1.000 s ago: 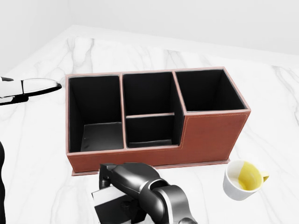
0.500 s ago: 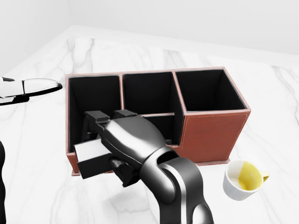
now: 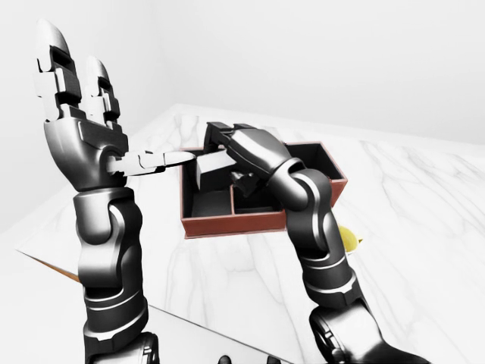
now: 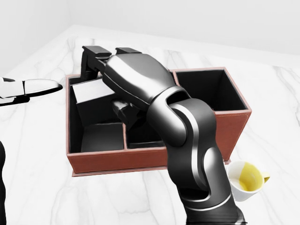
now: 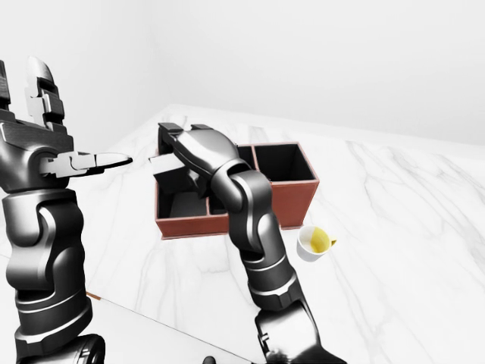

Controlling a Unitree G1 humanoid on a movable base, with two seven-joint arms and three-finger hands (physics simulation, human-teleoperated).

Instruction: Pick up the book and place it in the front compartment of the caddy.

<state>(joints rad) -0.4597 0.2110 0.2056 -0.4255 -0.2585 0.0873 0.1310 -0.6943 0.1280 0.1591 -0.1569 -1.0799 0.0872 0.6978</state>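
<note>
The brown caddy (image 4: 213, 136) with black compartments stands on the white marble table. My right hand (image 4: 105, 77) is shut on the dark grey book (image 4: 90, 93). It holds the book tilted above the caddy's large left compartment (image 4: 101, 136) in the head view. My arm hides the middle compartments. The hand and book also show in the left-eye view (image 3: 206, 165). My left hand (image 3: 114, 114) is open and empty, raised to the left of the caddy with fingers pointing up. Its thumb tip shows in the head view (image 4: 40, 86).
A white mug (image 4: 243, 180) with yellow inside stands at the caddy's lower right corner in the head view. The caddy's tall right compartment (image 4: 208, 91) is uncovered. The table's near edge (image 5: 151, 322) runs across the bottom of the right-eye view.
My right hand has risen with the book from below the caddy in the head view to above its left compartment. The left hand has not moved.
</note>
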